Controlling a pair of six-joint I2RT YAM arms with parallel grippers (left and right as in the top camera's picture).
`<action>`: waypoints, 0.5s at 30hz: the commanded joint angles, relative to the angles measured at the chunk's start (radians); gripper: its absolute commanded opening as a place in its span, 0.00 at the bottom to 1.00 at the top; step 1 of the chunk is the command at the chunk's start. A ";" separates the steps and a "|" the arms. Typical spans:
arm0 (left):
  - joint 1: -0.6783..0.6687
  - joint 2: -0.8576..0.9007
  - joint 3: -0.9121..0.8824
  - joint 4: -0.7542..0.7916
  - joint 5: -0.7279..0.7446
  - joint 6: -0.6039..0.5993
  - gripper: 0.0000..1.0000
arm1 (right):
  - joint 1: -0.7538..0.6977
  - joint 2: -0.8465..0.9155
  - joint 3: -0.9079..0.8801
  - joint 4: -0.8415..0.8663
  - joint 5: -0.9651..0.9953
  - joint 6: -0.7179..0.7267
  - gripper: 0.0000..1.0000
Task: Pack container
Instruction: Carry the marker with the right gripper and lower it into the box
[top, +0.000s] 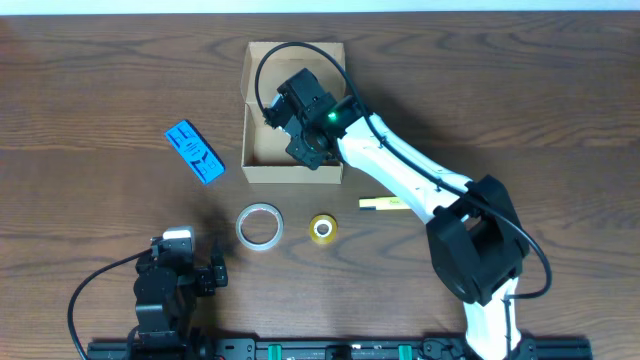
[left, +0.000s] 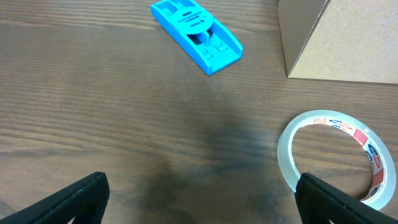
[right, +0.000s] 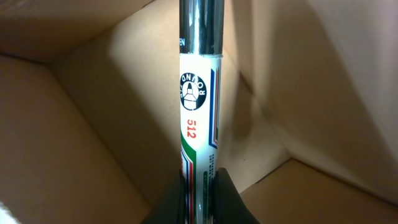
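The tan cardboard container (top: 258, 168) stands open at the back middle of the table. My right gripper (top: 300, 125) reaches down inside it and is shut on a white marker pen (right: 199, 112) with a black cap, held over the box's inner walls (right: 93, 124). My left gripper (top: 200, 277) rests open and empty at the front left; its fingers (left: 199, 199) frame bare table. A clear tape roll (top: 259, 226) lies in front of the box, also in the left wrist view (left: 339, 155). A small yellow tape roll (top: 322, 228) and a yellow highlighter (top: 382, 204) lie nearby.
A blue plastic tool (top: 194, 151) lies left of the box, also in the left wrist view (left: 196, 34). The box's corner (left: 342, 43) shows at the top right of that view. The right arm's base (top: 435, 349) stands at the front right.
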 joint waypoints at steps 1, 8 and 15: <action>-0.005 -0.006 -0.009 -0.003 -0.007 0.014 0.95 | 0.013 0.039 0.001 -0.006 0.000 -0.015 0.04; -0.005 -0.006 -0.009 -0.002 -0.008 0.014 0.95 | 0.015 0.051 0.001 0.009 0.000 -0.015 0.17; -0.005 -0.006 -0.009 -0.003 -0.008 0.014 0.95 | 0.015 0.051 0.002 0.063 0.001 -0.015 0.36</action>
